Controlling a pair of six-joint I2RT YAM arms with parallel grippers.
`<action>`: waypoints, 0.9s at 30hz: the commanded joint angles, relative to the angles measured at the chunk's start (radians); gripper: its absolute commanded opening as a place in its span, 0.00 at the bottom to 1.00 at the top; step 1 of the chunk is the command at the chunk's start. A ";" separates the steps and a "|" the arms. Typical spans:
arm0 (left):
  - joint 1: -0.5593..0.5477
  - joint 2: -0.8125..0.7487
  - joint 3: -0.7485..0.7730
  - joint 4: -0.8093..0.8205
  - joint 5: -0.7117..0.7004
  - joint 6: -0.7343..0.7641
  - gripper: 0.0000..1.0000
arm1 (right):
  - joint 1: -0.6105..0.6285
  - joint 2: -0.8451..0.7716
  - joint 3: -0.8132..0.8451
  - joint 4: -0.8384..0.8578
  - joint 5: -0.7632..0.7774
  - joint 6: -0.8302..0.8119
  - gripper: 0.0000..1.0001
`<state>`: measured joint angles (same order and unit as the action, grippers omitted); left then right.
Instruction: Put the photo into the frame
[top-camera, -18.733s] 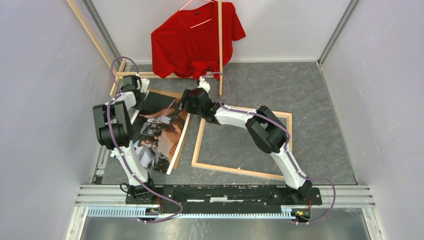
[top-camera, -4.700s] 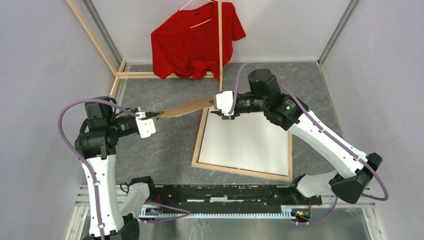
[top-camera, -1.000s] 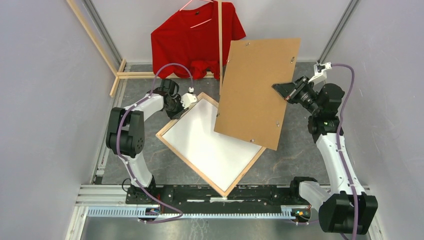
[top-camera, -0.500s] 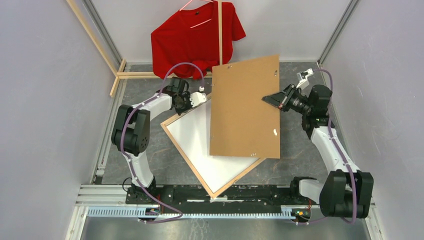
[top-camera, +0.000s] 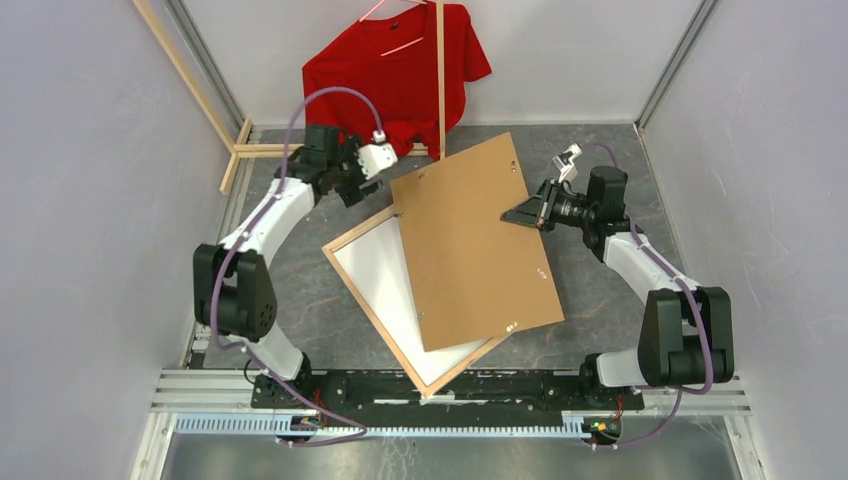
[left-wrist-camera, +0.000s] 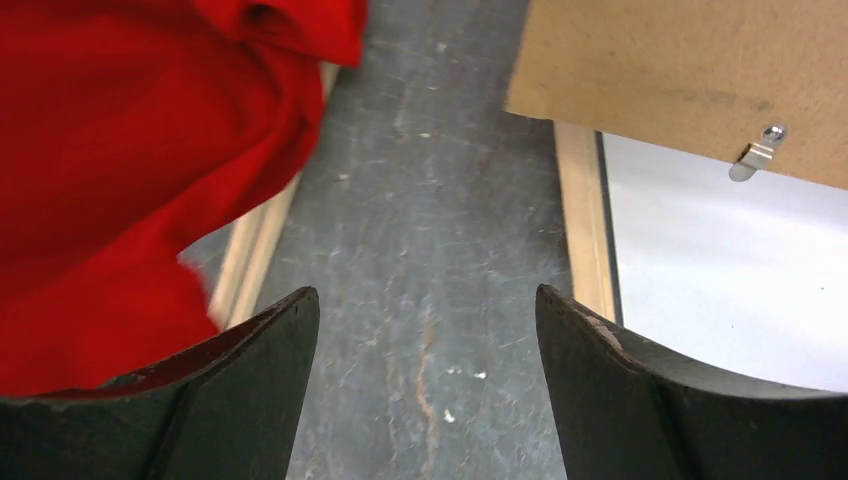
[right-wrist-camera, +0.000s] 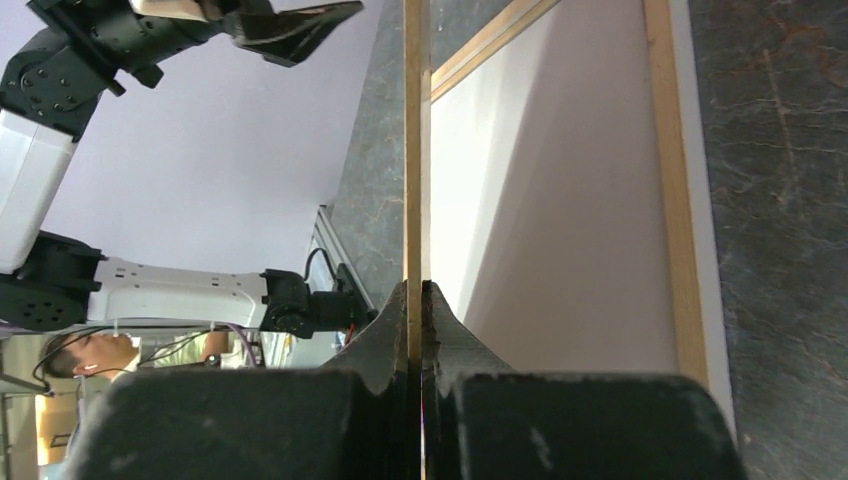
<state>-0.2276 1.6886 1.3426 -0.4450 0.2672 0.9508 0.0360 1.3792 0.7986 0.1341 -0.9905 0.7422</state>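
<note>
Though pinching the far corner of the frame (top-camera: 358, 297) a moment ago, now wide open and empty at the left gripper (left-wrist-camera: 427, 300), up by the red shirt (top-camera: 385, 80). Shut tight at the right gripper (top-camera: 512, 215), on the right edge of the brown board (top-camera: 470, 240). Swung lower and flatter over the frame. Inside it, white back up, the photo (top-camera: 378, 272). Looks like photo in already; board to be laid on top next.

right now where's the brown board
Top view, centre: the brown board slants over the right part of the frame, its right edge pinched in the right claw.
</note>
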 joint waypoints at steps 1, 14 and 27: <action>0.066 -0.126 0.016 -0.080 0.127 -0.082 0.86 | 0.025 -0.002 0.046 0.189 -0.092 0.102 0.00; 0.168 -0.244 -0.140 -0.179 0.199 -0.165 0.84 | 0.171 0.038 0.023 0.483 -0.085 0.374 0.00; 0.167 -0.332 -0.202 -0.157 0.215 -0.231 0.82 | 0.263 0.036 -0.009 0.521 0.013 0.434 0.00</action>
<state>-0.0536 1.4033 1.1549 -0.6388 0.4290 0.7986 0.2771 1.4357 0.7990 0.5568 -0.9821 1.1099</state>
